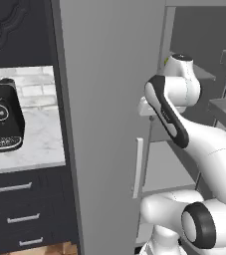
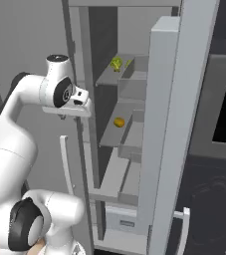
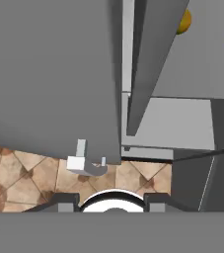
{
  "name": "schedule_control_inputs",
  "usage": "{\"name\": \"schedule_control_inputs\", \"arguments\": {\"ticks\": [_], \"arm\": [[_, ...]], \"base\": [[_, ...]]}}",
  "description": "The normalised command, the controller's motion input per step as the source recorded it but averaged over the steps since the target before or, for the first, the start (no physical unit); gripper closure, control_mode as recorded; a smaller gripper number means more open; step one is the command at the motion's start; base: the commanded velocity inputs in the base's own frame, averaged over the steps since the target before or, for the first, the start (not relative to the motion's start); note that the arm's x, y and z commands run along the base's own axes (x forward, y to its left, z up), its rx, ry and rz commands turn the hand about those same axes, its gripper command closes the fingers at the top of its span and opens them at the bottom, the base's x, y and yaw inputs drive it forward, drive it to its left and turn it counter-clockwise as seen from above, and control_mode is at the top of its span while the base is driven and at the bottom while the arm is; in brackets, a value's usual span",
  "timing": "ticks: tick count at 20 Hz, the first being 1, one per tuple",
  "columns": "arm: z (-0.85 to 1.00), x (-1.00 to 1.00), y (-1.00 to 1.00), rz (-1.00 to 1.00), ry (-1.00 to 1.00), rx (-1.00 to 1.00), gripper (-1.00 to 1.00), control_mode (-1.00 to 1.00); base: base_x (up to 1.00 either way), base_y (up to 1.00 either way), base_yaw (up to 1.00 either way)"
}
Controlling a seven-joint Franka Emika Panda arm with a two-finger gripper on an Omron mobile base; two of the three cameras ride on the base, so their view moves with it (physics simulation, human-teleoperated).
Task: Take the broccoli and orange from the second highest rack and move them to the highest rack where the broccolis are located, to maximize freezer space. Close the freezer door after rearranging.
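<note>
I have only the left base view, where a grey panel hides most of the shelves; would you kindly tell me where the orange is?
Observer: In the right base view, the orange lies on the second shelf from the top.
Operator: Thank you. Is there anything on the top shelf?
Observer: Yes, a broccoli sits there, almost straight above the orange.
Operator: And is the way to those shelves open?
Observer: The freezer door stands swung open, to the right of the shelves in that view.
</note>
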Motion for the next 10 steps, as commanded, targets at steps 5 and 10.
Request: {"name": "schedule_control_inputs", "arguments": {"ticks": [5, 10], "arm": [[-0.04, 0.0, 0.0, 0.0, 0.02, -0.03, -1.0, 1.0], [0.0, 0.0, 0.0, 0.0, 0.0, 0.0, -1.0, 1.0]], "base": [[-0.47, 0.02, -0.07], [-0.47, 0.34, -0.25]]}}
